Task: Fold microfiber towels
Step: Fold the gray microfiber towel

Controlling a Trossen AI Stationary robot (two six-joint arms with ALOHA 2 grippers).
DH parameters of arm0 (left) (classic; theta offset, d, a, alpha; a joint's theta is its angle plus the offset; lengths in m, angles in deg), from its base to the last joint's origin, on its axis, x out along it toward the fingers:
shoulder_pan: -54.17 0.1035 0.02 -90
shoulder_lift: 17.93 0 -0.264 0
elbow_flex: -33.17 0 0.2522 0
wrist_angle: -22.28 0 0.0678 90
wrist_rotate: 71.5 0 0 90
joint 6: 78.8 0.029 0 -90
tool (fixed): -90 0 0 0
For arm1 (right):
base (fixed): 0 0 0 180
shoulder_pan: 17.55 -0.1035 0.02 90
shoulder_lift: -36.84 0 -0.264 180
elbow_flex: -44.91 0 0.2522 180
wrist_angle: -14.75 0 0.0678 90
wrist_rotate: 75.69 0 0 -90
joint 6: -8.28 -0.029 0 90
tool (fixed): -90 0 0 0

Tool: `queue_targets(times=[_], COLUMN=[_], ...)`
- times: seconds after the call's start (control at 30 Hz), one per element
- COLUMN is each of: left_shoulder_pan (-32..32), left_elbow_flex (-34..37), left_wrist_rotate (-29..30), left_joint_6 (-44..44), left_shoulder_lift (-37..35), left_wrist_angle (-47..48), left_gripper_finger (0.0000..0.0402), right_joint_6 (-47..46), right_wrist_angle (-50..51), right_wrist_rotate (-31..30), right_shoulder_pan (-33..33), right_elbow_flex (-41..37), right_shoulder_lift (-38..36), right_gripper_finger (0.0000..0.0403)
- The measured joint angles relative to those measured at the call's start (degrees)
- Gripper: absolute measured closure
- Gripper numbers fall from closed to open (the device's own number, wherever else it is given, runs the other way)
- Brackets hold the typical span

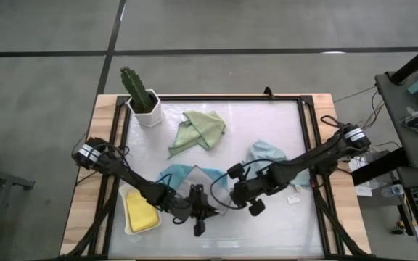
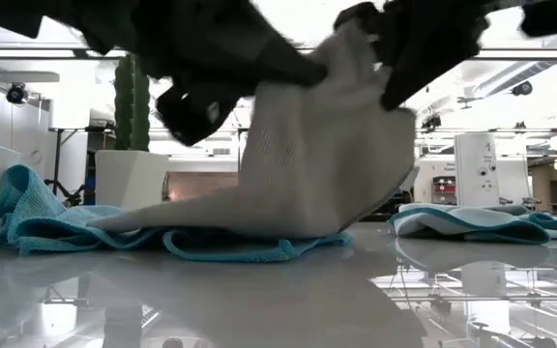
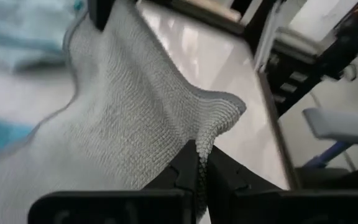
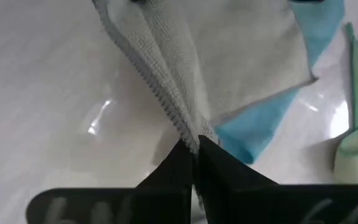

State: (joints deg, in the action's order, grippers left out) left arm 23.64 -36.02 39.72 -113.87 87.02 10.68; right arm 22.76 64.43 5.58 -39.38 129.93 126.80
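Note:
A grey towel hangs lifted between my two grippers near the table's front middle. Its lower part rests on a teal towel that lies flat on the table. My left gripper is shut on the grey towel at one spot. My right gripper is shut on it at another spot close by. In the high view the left gripper and the right gripper stand close together, and the arms hide most of the grey towel. My left gripper pinches the grey towel's edge next to a corner between its two fingers. From there the cloth runs off toward the other gripper and sags below. My right gripper pinches a bunched edge of the grey towel between its two fingers, slanting down from above. The cloth stretches in a ridge toward the other gripper; its lower part lies on the teal towel.
A sage green towel lies at the far middle and a pale blue one to the right. A yellow towel lies on the white tray at the front left. A potted cactus stands at the far left.

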Motion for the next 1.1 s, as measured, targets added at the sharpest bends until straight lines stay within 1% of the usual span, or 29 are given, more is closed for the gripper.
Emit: queue_targets(times=[0.13,0.33,0.53,0.6,0.8,0.97,1.1], left_shoulder_pan=[-0.21,-0.53,-0.67,-0.67,-0.71,-0.71,-0.78], left_elbow_flex=[0.71,0.68,0.79,0.83,1.3,1.46,1.56], left_wrist_rotate=[0.32,0.77,1.59,1.74,1.5,1.47,2.0], left_joint_6=[-3.62,-6.33,-10.99,-12.45,-12.91,-16.98,-18.66], left_shoulder_lift=[-1.67,-4.1,-7.1,-7.7,-8.84,-10.27,-10.48], left_wrist_angle=[6.22,14.63,27.58,30.44,35.7,41.82,44.21], left_gripper_finger=[0.0401,0.0401,0.0401,0.0401,0.0401,0.0401,0.0401], right_joint_6=[2.88,9.29,15.27,16.84,22.11,25.89,27.62], right_wrist_angle=[1.45,2.81,2.54,2.36,-1.49,-5.38,-6.38], right_wrist_rotate=[-1.9,-1.92,-1.79,-1.76,-2.14,-3.27,-3.43], right_shoulder_pan=[1.3,4.88,8.63,9.48,11.18,12.07,12.66], right_elbow_flex=[4.16,9.97,14.54,15.72,17.64,18.17,19.47], right_shoulder_lift=[4.62,10.07,14.38,15.47,18.33,19.8,21.53], right_gripper_finger=[0.0394,0.0394,0.0394,0.0394,0.0394,0.0394,0.0394])
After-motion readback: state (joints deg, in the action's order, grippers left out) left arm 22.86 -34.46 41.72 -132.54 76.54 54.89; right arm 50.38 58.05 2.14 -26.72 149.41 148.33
